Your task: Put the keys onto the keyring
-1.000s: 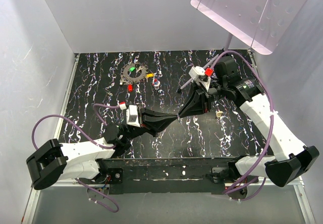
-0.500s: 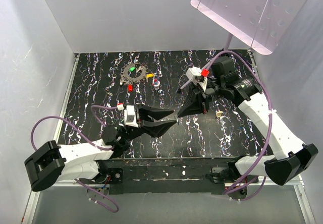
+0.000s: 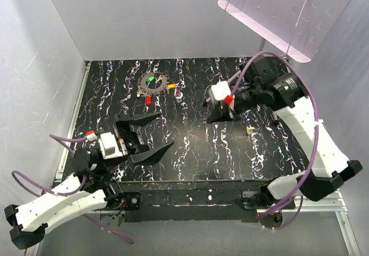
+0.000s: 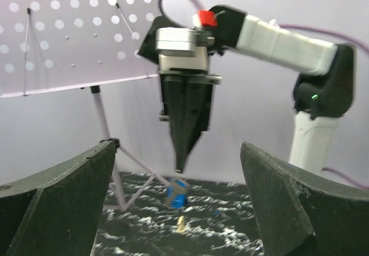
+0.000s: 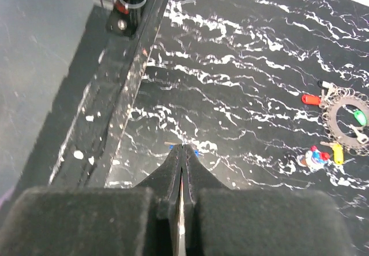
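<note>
Metal like this handles light, stiff and slick; right end effector (image 3: pixel 209 119) is clenched, apparently pinching a blue-capped key (image 4: pixel 176 193) that dangles just below its tip and may swivel; left end effector (image 3: pixel 166 130) gapes, released, holding nothing; keyring (image 3: pixel 153 82) lies on the bench (image 3: pixel 196 152), well beyond both; take its thin rim at a gap.

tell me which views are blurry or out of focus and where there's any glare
Left wrist view: its own fingers are dark and fairly sharp, the right arm's fingers are blurrier, the blue-capped key at their tip soft. Right wrist view: near fingers out of focus, the keyring clear. Top external view: sharp, even light, bright perforated panel.
</note>
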Controlling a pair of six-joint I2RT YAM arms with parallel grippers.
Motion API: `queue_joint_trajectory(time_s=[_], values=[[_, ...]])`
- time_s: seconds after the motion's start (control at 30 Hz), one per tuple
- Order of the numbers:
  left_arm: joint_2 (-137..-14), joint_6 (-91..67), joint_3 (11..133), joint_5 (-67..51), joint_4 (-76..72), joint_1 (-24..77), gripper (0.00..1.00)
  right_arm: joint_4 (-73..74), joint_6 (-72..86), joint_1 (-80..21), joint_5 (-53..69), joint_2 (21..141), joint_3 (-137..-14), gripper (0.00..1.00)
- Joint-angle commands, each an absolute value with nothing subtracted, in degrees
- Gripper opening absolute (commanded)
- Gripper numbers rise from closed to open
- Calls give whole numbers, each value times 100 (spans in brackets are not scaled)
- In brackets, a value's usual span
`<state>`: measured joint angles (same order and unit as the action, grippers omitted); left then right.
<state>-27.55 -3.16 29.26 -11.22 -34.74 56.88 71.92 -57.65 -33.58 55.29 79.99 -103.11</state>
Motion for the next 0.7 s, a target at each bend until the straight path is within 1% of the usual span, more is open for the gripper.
queue_joint_trajectory(time_s=[0.0, 0.1, 0.27, 0.33, 0.4, 0.43, 0.67], values=[[-3198, 1001, 3769, -1274, -978, 5660, 84, 7463, -6724, -3805, 4422, 7340, -10073, 1], [-3558, 1502, 4139, -1590, -502, 5660, 65, 7208, -6549, -4086, 4114, 7190, -9968, 1], [-3980, 2144, 4157, -1881, -492, 5660, 54, 6093, -6592, -4499, 3394, 6514, -8827, 1], [-4156, 2284, 4149, -1872, -685, 5651, 52, 5715, -6531, -4631, 3218, 6329, -8492, 1], [-4358, 2364, 4140, -1881, -887, 5651, 42, 5389, -6417, -4711, 3051, 6258, -8315, 1], [-4464, 2364, 4157, -1898, -1001, 5651, 40, 5275, -6320, -4720, 2972, 6284, -8288, 1], [-4922, 2215, 4087, -2136, -1476, 5660, 37, 4993, -5959, -4737, 2822, 6337, -8183, 1]])
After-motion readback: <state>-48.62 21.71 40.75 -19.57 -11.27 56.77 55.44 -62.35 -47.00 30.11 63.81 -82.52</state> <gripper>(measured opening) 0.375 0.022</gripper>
